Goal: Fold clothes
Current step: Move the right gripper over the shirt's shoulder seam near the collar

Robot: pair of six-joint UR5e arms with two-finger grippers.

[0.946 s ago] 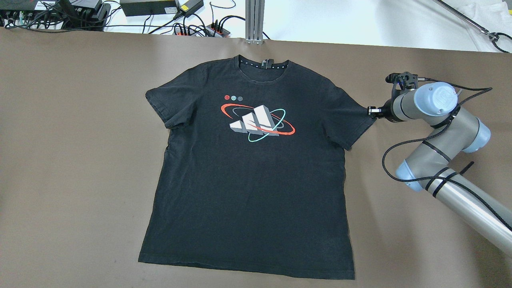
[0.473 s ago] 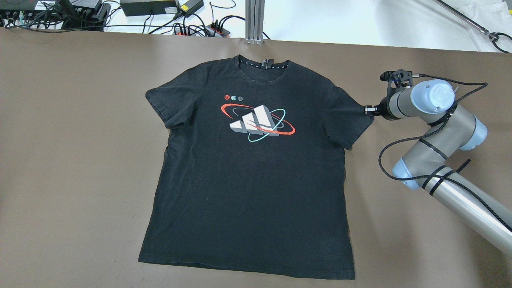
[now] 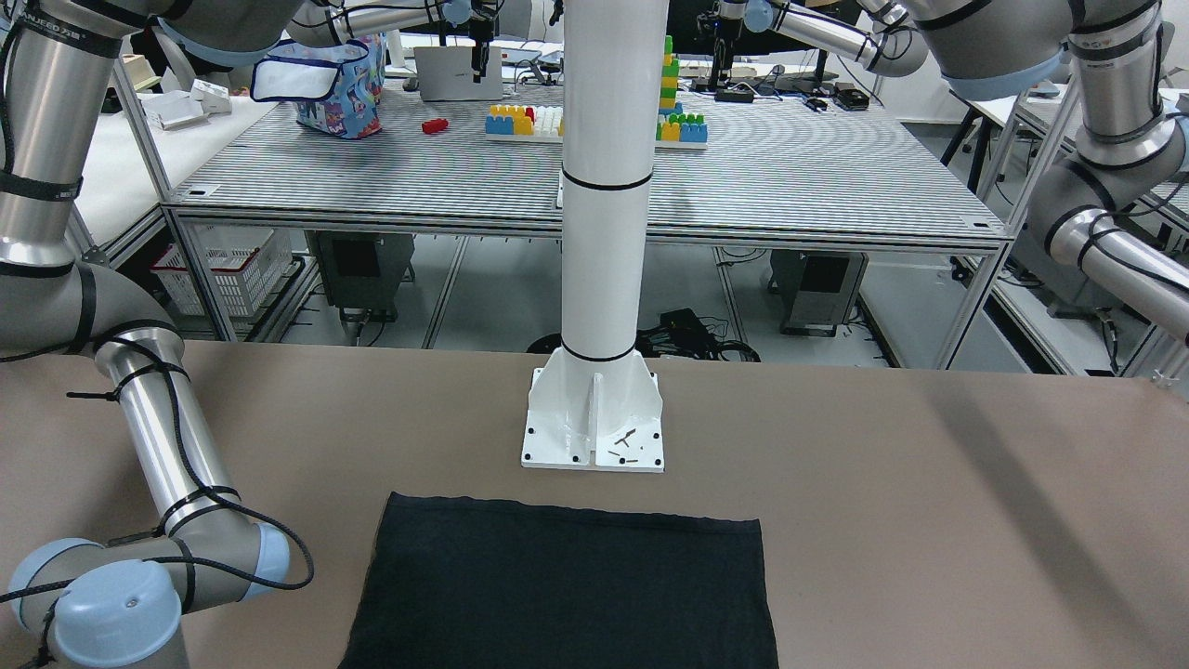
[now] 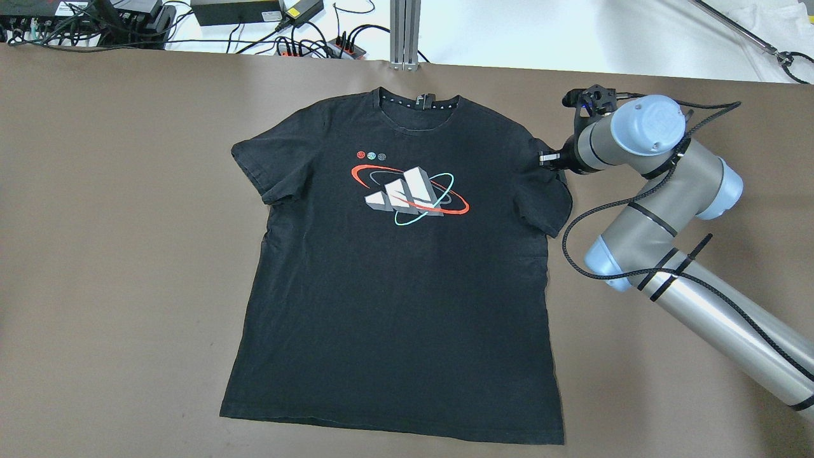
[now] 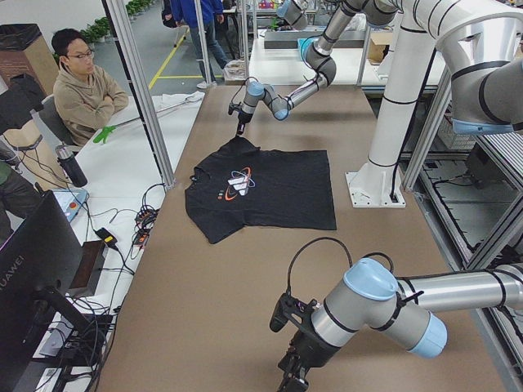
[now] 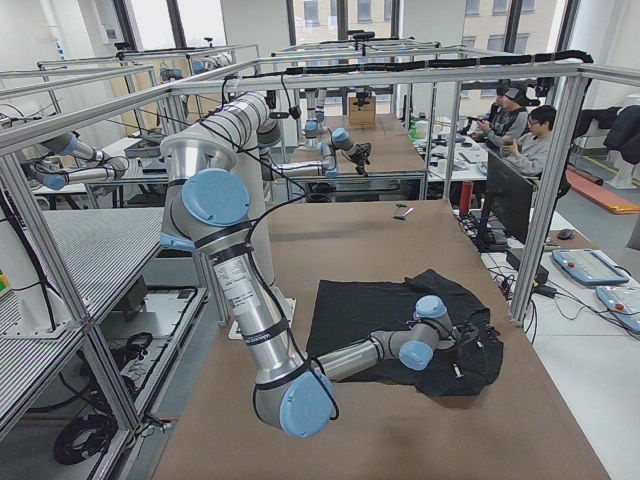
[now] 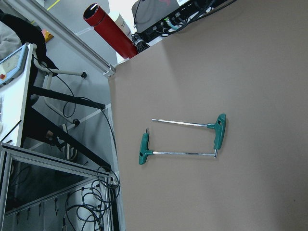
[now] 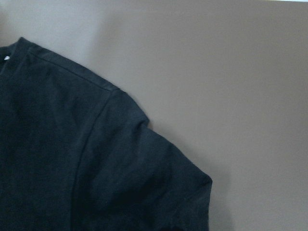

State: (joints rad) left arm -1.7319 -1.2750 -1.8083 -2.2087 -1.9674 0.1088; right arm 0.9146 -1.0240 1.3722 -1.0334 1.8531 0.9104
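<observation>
T-shirt [image 4: 394, 286] lies flat, print up, on the tabletop [image 4: 127, 254], with no fold made yet. Right hand [image 4: 545, 159] pinches one sleeve [image 4: 550, 197], apparently starting the first fold. I cannot tell whether the left hand [image 5: 292, 377] is open.

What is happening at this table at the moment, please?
A black T-shirt lies flat, print up, on the brown table, not yet folded. The right gripper pinches the sleeve on its side, with the cloth drawn up into a small peak. The left gripper hangs over bare table far from the shirt, with two green T-handle hex keys in its wrist camera's view.
</observation>
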